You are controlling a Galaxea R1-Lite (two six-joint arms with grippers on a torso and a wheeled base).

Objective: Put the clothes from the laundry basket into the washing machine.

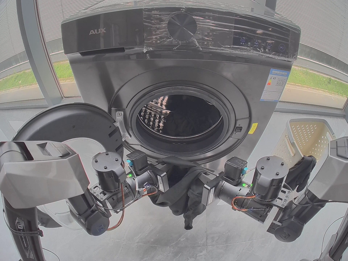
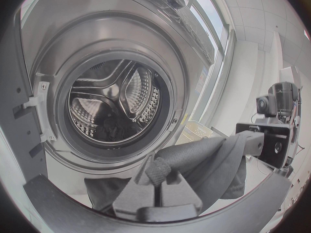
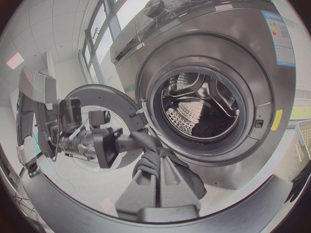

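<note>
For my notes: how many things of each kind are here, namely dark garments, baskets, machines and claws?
Dark garments: 3 (held garment, drum garment, basket-rim garment)
Laundry basket: 1
Washing machine: 1
Claws: 2 (left claw, right claw)
Total: 7

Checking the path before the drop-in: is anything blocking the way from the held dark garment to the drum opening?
Nothing visible. The dark garment hangs between the left hand and right hand, in front of and below the drum opening; the door is swung aside to the left.
</note>
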